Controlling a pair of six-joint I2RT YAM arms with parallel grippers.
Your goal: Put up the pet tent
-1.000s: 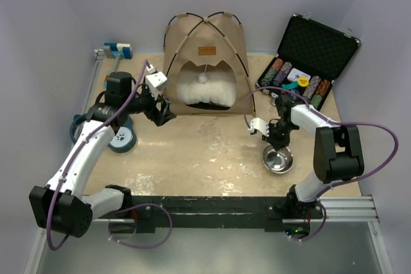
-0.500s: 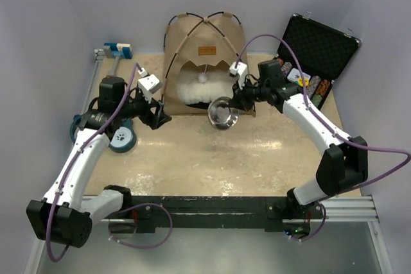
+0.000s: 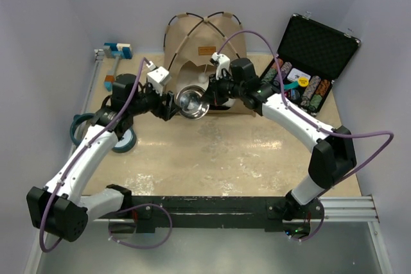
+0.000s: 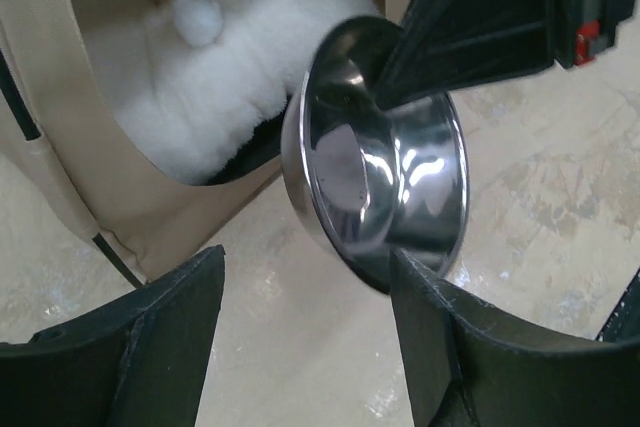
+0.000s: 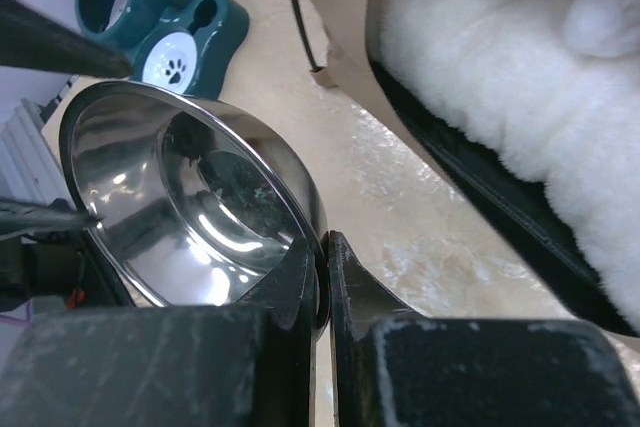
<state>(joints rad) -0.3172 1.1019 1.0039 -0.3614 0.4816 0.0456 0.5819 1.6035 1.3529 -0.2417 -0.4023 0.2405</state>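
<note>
Two arms reach from the near edge of the table (image 3: 212,152) toward its back half; we list what lies there, nearest first.

1. Teal pet feeder (image 3: 122,140), paw print on its white disc, on the table at the left, beside the left forearm.
2. Left hand (image 3: 168,106): fingers (image 4: 170,347) spread apart with nothing between them. It faces right, and we see the steel bowl just ahead of its tips.
3. Steel bowl (image 3: 191,102): held off the table and tipped on its side, its hollow turned toward the right wrist camera and also visible to the left one.
4. Right hand (image 3: 212,94): pressed together on the bowl's rim, one finger inside and one outside. It reaches in from the right, across the tent's front.
5. Pet tent (image 3: 205,36): tan fabric with thin crossed poles, standing upright at the middle of the table's far edge. Its arched opening faces us, directly behind the bowl.
6. White cushion (image 4: 230,97): fluffy, lying inside the tent, with a white pompom (image 4: 198,15) hanging on a string above it.
7. Poker chip case (image 3: 321,43): black, lid raised, at the far right corner.
8. Blue-and-white item (image 3: 117,49): at the far left corner; we cannot tell what it is.
</note>
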